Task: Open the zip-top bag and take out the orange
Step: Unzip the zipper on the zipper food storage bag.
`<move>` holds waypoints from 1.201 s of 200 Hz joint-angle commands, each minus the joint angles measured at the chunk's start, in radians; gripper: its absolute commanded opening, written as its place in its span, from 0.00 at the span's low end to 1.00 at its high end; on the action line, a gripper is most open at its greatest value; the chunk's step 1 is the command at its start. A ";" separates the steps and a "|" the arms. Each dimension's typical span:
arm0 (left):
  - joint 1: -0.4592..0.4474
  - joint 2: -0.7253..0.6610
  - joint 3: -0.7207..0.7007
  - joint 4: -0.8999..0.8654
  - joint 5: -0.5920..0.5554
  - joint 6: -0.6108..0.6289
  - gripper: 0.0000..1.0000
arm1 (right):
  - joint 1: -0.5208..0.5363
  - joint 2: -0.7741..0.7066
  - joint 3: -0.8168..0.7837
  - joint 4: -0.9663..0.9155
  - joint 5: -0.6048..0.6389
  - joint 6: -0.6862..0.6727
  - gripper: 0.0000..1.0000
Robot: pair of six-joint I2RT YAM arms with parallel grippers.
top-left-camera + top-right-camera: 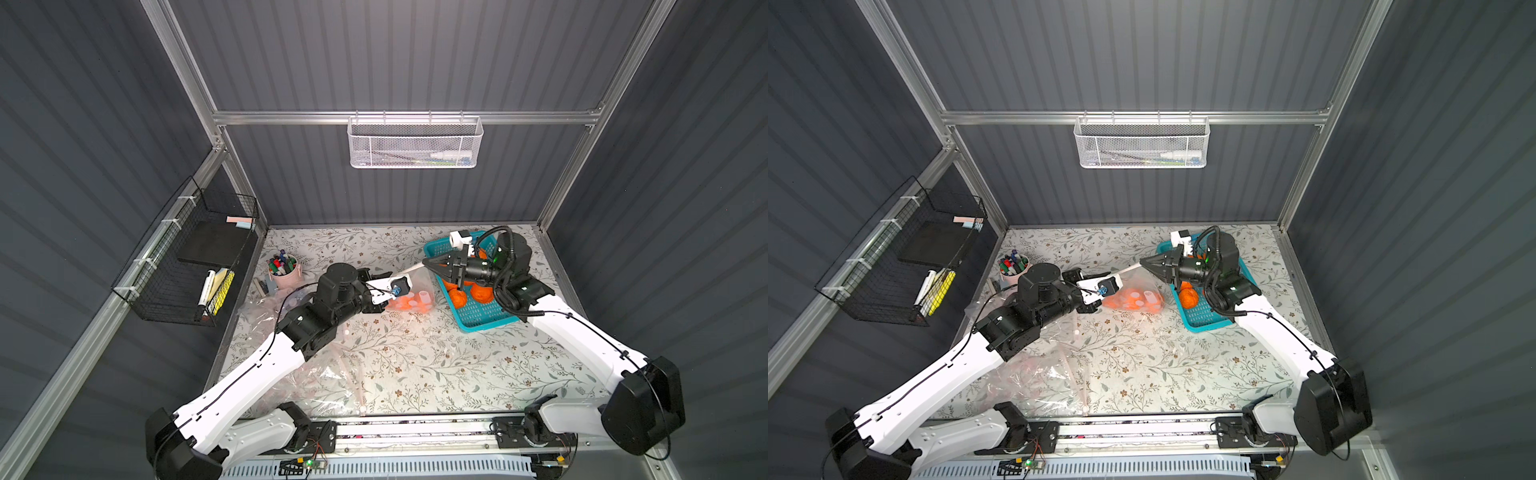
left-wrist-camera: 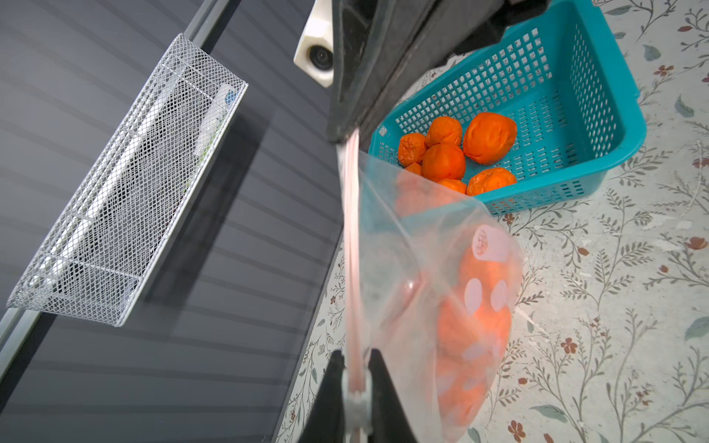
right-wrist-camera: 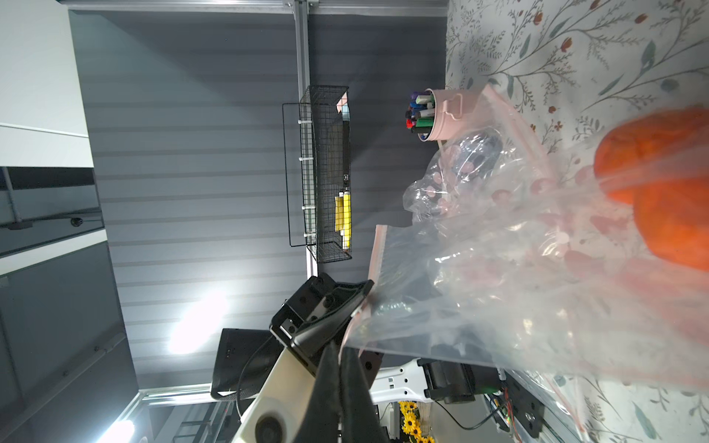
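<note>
**Zip-top bag (image 1: pixel 412 296) slung by its zip strip (image 1: pixel 409 271) between both grippers, with the orange (image 1: pixel 405 302) inside**

In both top views the strip's long axis is seen running from 8 o'clock to 2 o'clock. The left gripper (image 1: pixel 388 291) is at the 8 o'clock end and the right gripper (image 1: pixel 426 262) at the 2 o'clock end. The orange is hung in the bag at about 6 o'clock from the strip's middle, at 4 o'clock from the left gripper and 7 o'clock from the right. The left gripper is judged the nearer. In the left wrist view the left gripper's fingers (image 2: pixel 333 387) are seen pressed together on the strip. In the right wrist view the right gripper (image 3: pixel 341 354) is likewise clamped on the strip's other end. The seal is judged unparted. A pull along that axis would only tauten it, so a pull across it is called for.
</note>
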 commanded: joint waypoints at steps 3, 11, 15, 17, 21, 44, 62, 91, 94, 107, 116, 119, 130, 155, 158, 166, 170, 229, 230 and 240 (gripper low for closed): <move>0.016 -0.049 0.024 -0.167 -0.076 -0.041 0.08 | -0.093 -0.035 -0.002 0.046 0.070 0.028 0.00; 0.015 -0.050 0.035 -0.186 -0.081 -0.051 0.08 | -0.102 -0.038 -0.004 0.041 0.065 0.025 0.00; 0.016 -0.049 0.041 -0.199 -0.082 -0.059 0.08 | -0.107 -0.039 -0.004 0.038 0.064 0.022 0.00; 0.015 -0.049 0.044 -0.206 -0.084 -0.062 0.08 | -0.110 -0.039 -0.004 0.036 0.063 0.021 0.00; 0.015 -0.049 0.053 -0.219 -0.086 -0.070 0.08 | -0.113 -0.041 -0.005 0.034 0.061 0.020 0.00; 0.015 -0.050 0.090 -0.300 -0.113 -0.088 0.08 | -0.130 -0.042 -0.011 0.034 0.054 0.018 0.00; 0.016 -0.048 0.121 -0.369 -0.117 -0.111 0.09 | -0.135 -0.039 -0.015 0.032 0.049 0.015 0.00; 0.015 -0.067 0.140 -0.446 -0.112 -0.134 0.09 | -0.140 -0.040 -0.017 0.025 0.044 0.006 0.00; 0.015 -0.069 0.142 -0.452 -0.114 -0.138 0.09 | -0.140 -0.039 -0.017 0.025 0.044 0.005 0.00; 0.016 -0.076 0.152 -0.480 -0.116 -0.171 0.09 | -0.143 -0.040 -0.019 0.020 0.042 0.000 0.00; 0.015 -0.080 0.157 -0.495 -0.117 -0.172 0.11 | -0.144 -0.039 -0.020 0.017 0.040 -0.002 0.00; 0.015 -0.082 0.159 -0.500 -0.115 -0.177 0.11 | -0.145 -0.039 -0.020 0.017 0.041 -0.003 0.00; 0.015 -0.083 0.168 -0.520 -0.111 -0.188 0.11 | -0.146 -0.042 -0.021 0.013 0.040 -0.006 0.00; 0.015 -0.088 0.173 -0.556 -0.101 -0.211 0.12 | -0.148 -0.043 -0.017 0.002 0.040 -0.014 0.00; 0.015 -0.089 0.174 -0.560 -0.100 -0.213 0.12 | -0.148 -0.043 -0.017 0.001 0.039 -0.015 0.00; 0.015 -0.092 0.175 -0.572 -0.100 -0.220 0.10 | -0.149 -0.043 -0.016 -0.003 0.040 -0.018 0.00; 0.015 -0.093 0.177 -0.579 -0.099 -0.223 0.10 | -0.149 -0.043 -0.016 -0.006 0.039 -0.021 0.00; 0.015 -0.100 0.221 -0.669 -0.087 -0.285 0.12 | -0.149 -0.041 -0.015 -0.018 0.040 -0.031 0.00; 0.015 -0.101 0.221 -0.669 -0.086 -0.285 0.12 | -0.149 -0.040 -0.015 -0.018 0.040 -0.031 0.00; 0.015 -0.103 0.222 -0.677 -0.086 -0.289 0.12 | -0.149 -0.040 -0.016 -0.018 0.041 -0.031 0.00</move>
